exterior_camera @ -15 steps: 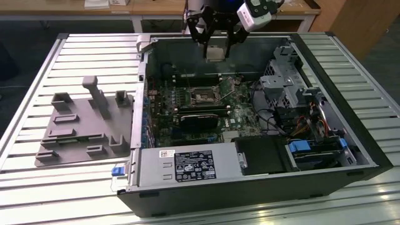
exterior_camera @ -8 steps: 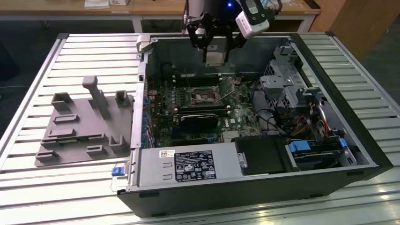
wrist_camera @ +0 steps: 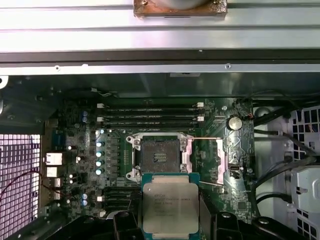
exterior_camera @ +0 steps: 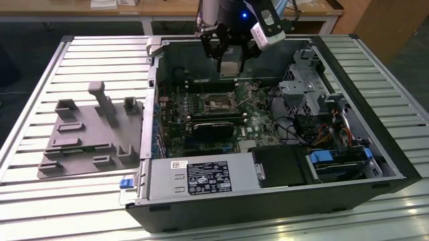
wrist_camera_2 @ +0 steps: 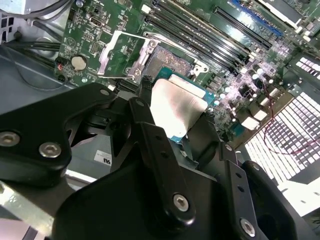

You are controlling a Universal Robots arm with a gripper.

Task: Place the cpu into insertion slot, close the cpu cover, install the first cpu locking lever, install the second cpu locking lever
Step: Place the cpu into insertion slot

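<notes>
Cpu [wrist_camera: 170, 205], the flat square silver-beige chip, is clamped by its edges in your black tool [wrist_camera: 169, 219]. It's hanging clear above the silver-rimmed square insertion slot [wrist_camera: 159, 157] on the green board [wrist_camera: 75, 175]. The thin silvery cpu cover [wrist_camera: 219, 164] frame is flipped open beside the slot.

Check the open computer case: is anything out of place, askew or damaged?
Nothing stands out. The gripper holds the cpu above the board, apart from the open insertion slot, whose cpu cover is swung aside. No damage shows.
</notes>
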